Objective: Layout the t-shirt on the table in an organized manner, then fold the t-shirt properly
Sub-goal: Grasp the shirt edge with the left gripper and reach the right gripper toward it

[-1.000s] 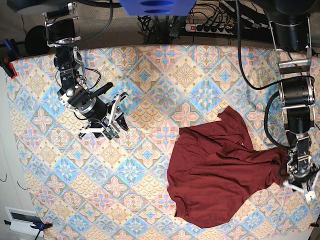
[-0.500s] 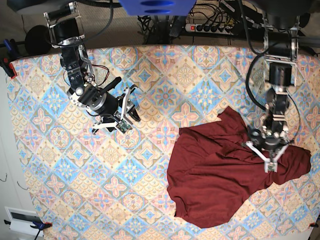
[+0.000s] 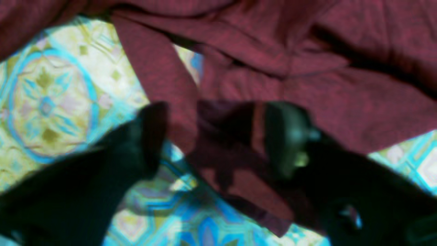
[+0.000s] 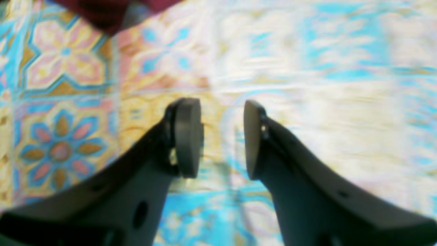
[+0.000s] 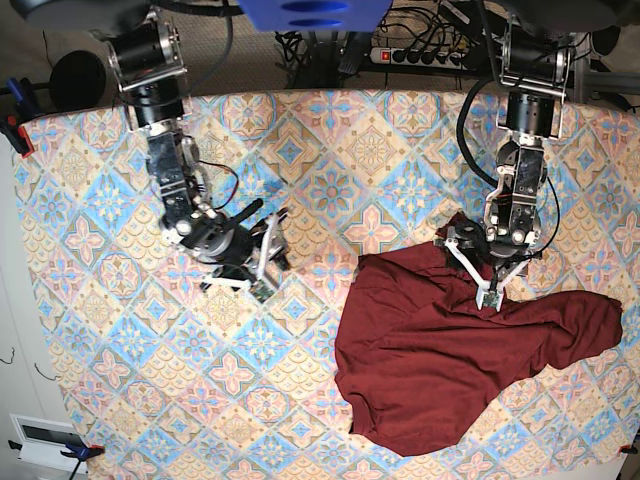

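Note:
The dark red t-shirt [image 5: 450, 350] lies crumpled on the right half of the patterned table [image 5: 330, 170], with one lobe stretched toward the right edge. My left gripper [image 5: 483, 285] hovers over the shirt's upper edge. In the left wrist view the left gripper [image 3: 218, 136] stands open, and a loose fold of the t-shirt [image 3: 307, 68] lies between its spread fingers. My right gripper [image 5: 272, 258] is left of centre, apart from the shirt. The right wrist view shows the right gripper [image 4: 222, 136] open over bare table [image 4: 307, 68], with a t-shirt corner [image 4: 99, 10] at top left.
A power strip [image 5: 420, 55] and cables lie behind the table's far edge. A clamp [image 5: 15, 130] grips the left edge. A white device [image 5: 40, 435] sits off the front left corner.
The left gripper came down and left from the shirt's right end to its upper edge and opened wider. The right lobe now lies spread out. The right gripper moved right, toward the shirt.

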`<state>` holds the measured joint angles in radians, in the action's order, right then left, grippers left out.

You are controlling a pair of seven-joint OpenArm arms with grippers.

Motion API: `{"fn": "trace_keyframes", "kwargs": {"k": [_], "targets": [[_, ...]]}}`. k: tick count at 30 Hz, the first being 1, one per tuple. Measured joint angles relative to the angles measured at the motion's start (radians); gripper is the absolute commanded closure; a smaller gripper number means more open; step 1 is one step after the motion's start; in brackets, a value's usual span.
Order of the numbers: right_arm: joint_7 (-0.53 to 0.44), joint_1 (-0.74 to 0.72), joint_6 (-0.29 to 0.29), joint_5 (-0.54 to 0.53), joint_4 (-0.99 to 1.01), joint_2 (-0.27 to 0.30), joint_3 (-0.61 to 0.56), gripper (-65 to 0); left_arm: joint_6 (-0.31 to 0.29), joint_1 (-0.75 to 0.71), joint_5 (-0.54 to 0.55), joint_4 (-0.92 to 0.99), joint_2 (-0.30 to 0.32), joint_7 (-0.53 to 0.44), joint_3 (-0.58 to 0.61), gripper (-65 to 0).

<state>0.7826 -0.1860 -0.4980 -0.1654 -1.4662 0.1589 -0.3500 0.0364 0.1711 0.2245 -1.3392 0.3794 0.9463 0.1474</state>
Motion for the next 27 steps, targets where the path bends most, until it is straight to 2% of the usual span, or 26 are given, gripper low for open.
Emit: {"fn": "trace_keyframes", "kwargs": {"k": [2, 5, 8, 10, 12, 13, 16, 18, 21, 27], "targets": [[0.0, -0.026, 0.002, -0.003, 0.016, -0.023, -0.001, -24.0, 0.011, -0.024, 0.008, -0.003, 0.0, -0.04, -0.003, -53.5], [-0.023, -0.079, 0.006, -0.014, 0.042, -0.046, -0.007, -29.1, 0.009, -0.053, 0.008, -0.013, 0.0, -0.047, -0.007, -45.8], [-0.017, -0.108, 0.013, 0.002, 0.074, -0.05, -0.061, -31.6, -0.008, -0.101, 0.018, -0.063, 0.003, -0.049, -0.005, -27.4], [-0.009, -0.114, 0.003, 0.001, 0.089, -0.054, -0.105, -31.9, -0.058, -0.145, 0.039, -0.116, 0.005, -0.029, -0.005, -14.8], [-0.009, -0.126, -0.002, -0.011, 0.101, -0.057, -0.137, -31.9, -0.13, -0.171, 0.07, -0.175, 0.024, 0.051, -0.005, -6.0], [-0.009, -0.135, -0.002, -0.01, 0.107, -0.066, -0.145, -32.0, -0.144, -0.185, 0.099, -0.201, 0.031, 0.084, -0.006, -1.8], [-0.014, -0.161, 0.01, -0.006, 0.122, -0.091, -0.154, -32.1, -0.147, -0.221, 0.129, -0.272, 0.033, 0.161, -0.017, 0.0], [-0.021, -0.158, 0.009, -0.01, 0.126, -0.119, -0.158, -32.2, -0.164, -0.261, 0.148, -0.332, 0.019, 0.228, -0.074, 0.0], [-0.008, -0.148, 0.0, -0.017, 0.149, -0.142, -0.166, -32.2, -0.163, -0.315, 0.142, -0.418, 0.021, 0.267, -0.128, 0.0], [0.007, -0.152, 0.008, -0.01, 0.156, -0.163, -0.2, -32.2, -0.164, -0.423, 0.153, -0.589, 0.116, 0.277, -0.128, 0.0]]}}
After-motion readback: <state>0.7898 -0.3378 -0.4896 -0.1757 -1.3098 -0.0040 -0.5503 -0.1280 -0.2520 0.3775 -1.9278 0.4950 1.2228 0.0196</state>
